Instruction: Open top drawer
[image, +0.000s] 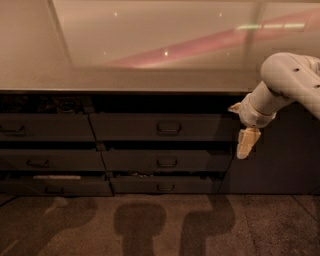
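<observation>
Top drawer (125, 127) sits in the upper row of the cabinet, directly under the edge of the counter (150, 80). It is the wide dark front with a single loop handle (169, 128) at its centre, and its front looks flush with or barely proud of its neighbours, so I judge it not yet pulled open. The gripper (247, 143) hangs at the end of the white arm (287, 75), pointing downward in front of the plain dark panel (280, 165) to the right of the drawers. It is at about the height of the gap between the top and middle rows, well apart from the handle and touching nothing. It is open. The step in hand appears to be the approach. The next move calls for carrying the gripper across to the handle, lifting it a little to handle height, catching the loop, and then drawing straight out from the cabinet face. By count there are six drawer fronts in view, in two columns of three, each carrying one loop handle, plus one arm and one gripper. The handle on the upper left front is cut off by the frame edge.
</observation>
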